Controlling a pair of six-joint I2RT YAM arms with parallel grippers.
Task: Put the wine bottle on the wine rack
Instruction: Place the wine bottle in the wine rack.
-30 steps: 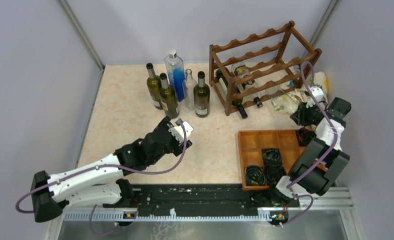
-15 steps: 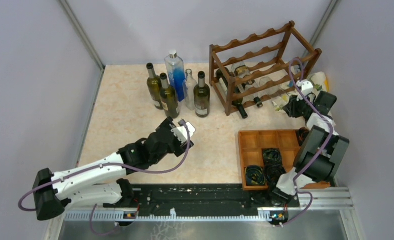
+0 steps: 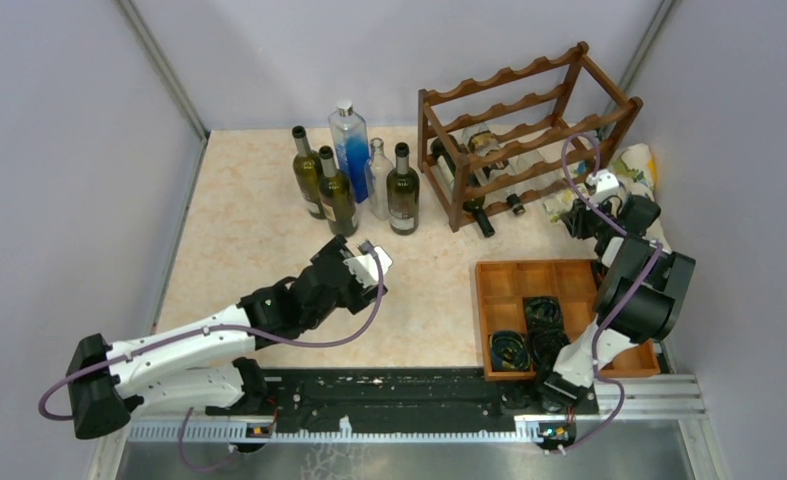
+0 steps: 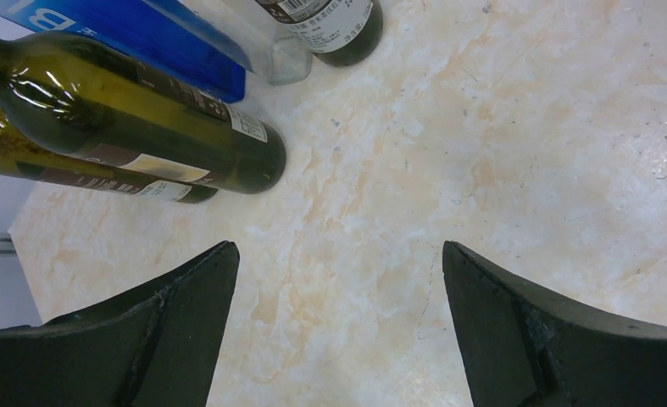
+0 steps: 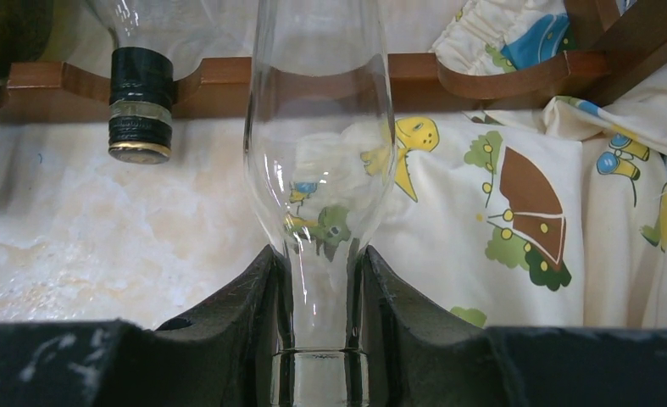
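The wine rack point(image 3: 514, 72) of dark reddish wood stands at the back right, with some bottles lying in its lower tiers. My right gripper point(image 5: 321, 263) is shut on the neck of a clear glass wine bottle point(image 5: 321, 127). The bottle's body points at the rack's bottom rail point(image 5: 228, 72). From above, that gripper point(image 3: 581, 215) sits low by the rack's right end. My left gripper point(image 4: 338, 254) is open with only bare table between its fingers. It hovers at the table's middle point(image 3: 369, 262), just in front of the standing bottles.
Several bottles stand at the back centre, among them a dark green one point(image 3: 403, 190) and a clear one with blue liquid point(image 3: 350, 140). A patterned cloth point(image 5: 499, 186) lies beside the rack. A wooden compartment tray point(image 3: 514, 275) holding black cable coils point(image 3: 544, 310) sits front right.
My right arm has pushed forward and to the left, bringing the clear bottle closer to the rack. The left gripper has edged slightly right.
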